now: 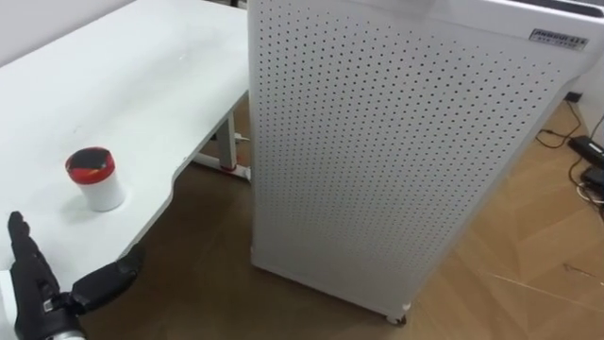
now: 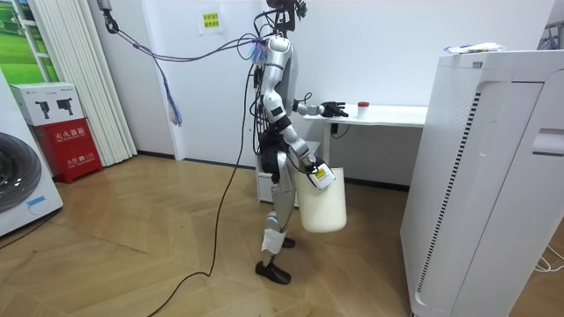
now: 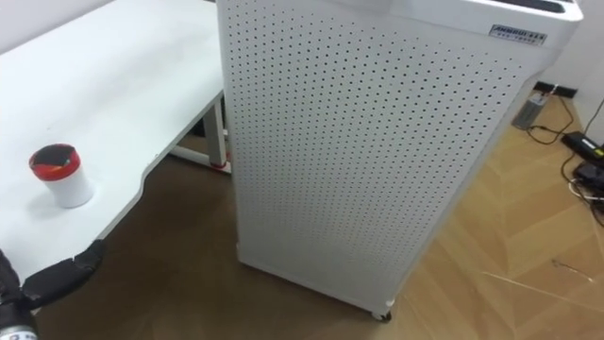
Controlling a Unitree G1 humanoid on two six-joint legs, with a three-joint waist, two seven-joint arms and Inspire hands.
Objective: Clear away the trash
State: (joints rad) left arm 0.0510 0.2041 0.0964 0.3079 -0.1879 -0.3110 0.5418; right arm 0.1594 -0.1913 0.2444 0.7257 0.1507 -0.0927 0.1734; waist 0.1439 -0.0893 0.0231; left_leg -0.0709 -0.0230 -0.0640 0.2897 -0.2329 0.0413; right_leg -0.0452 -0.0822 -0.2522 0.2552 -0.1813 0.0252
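Note:
A small white cup with a red lid [image 1: 94,178] stands on the white table [image 1: 151,76] near its curved front edge. My left hand [image 1: 40,283] reaches over the table edge just short of the cup, open, fingers straight and thumb spread, holding nothing. In the room view I stand at the table's end with that arm stretched toward the cup [image 2: 362,107]. My right hand [image 2: 316,174] hangs at my side, shut on the rim of a white bin [image 2: 322,207].
A tall white perforated cabinet [image 1: 396,161] on castors stands close on my right, beside the table. Cables [image 1: 587,156] lie on the wooden floor at the far right. A washing machine [image 2: 18,180] and a red box [image 2: 66,145] stand behind me.

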